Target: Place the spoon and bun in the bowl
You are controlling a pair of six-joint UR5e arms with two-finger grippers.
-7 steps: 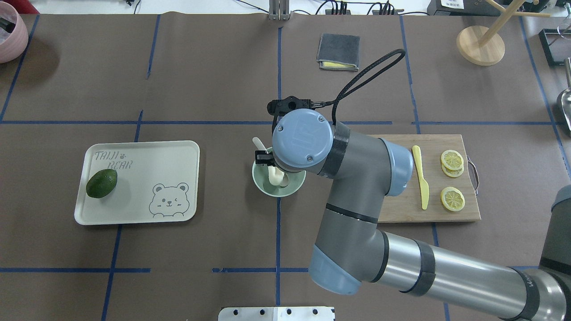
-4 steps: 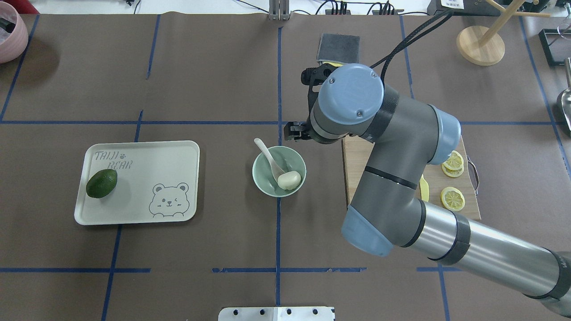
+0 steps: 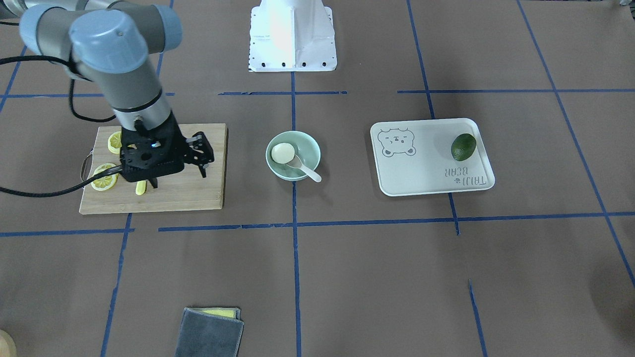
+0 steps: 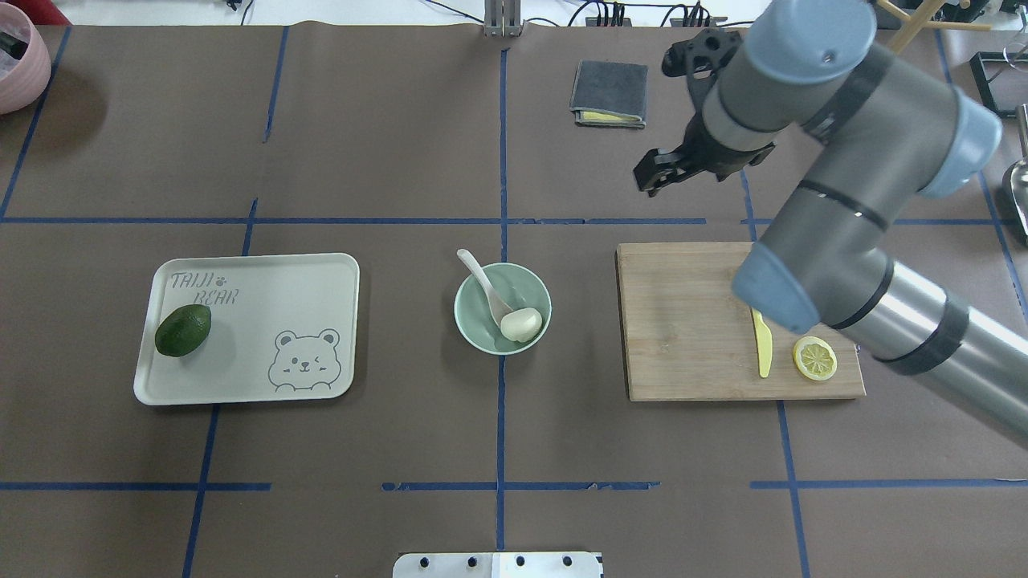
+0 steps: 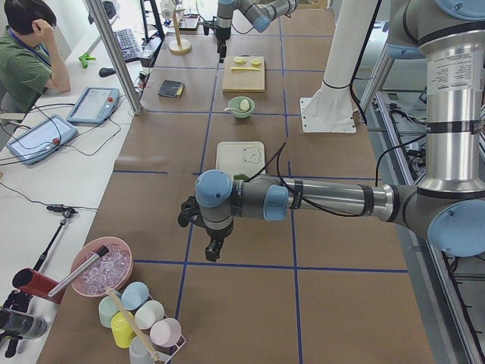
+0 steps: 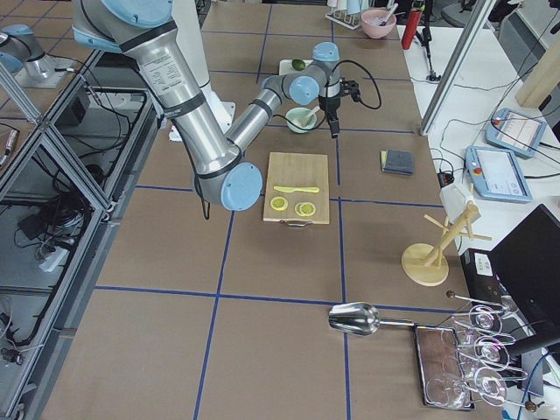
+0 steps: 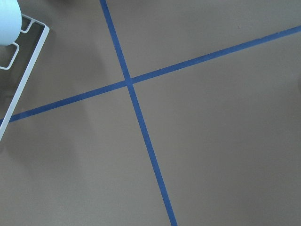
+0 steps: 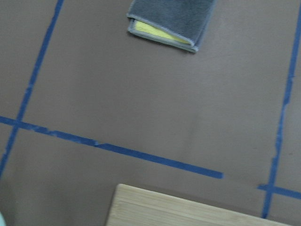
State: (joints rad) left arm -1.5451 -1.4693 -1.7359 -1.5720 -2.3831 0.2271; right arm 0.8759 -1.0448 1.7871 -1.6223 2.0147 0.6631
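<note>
The pale mint-green bowl (image 4: 472,321) stands at the table's middle, also in the front-facing view (image 3: 311,148). The white bun (image 4: 521,323) (image 3: 282,152) lies inside it. The off-white spoon (image 4: 484,281) (image 3: 306,169) rests in the bowl with its handle over the rim. My right gripper (image 4: 652,178) (image 3: 191,173) is open and empty, raised to the right of the bowl, near the cutting board's far edge. My left gripper (image 5: 210,249) shows only in the exterior left view, far from the bowl; I cannot tell its state.
A wooden cutting board (image 4: 683,321) holds a yellow knife (image 4: 761,347) and lemon slices (image 4: 815,357). A white bear-printed tray (image 4: 265,337) with a green fruit (image 4: 183,330) lies left of the bowl. A grey cloth (image 4: 609,92) lies at the far side.
My right gripper has let the bun go into the bowl, risen, and swung away to the right and far side. Bowl, spoon and bun stay still.
</note>
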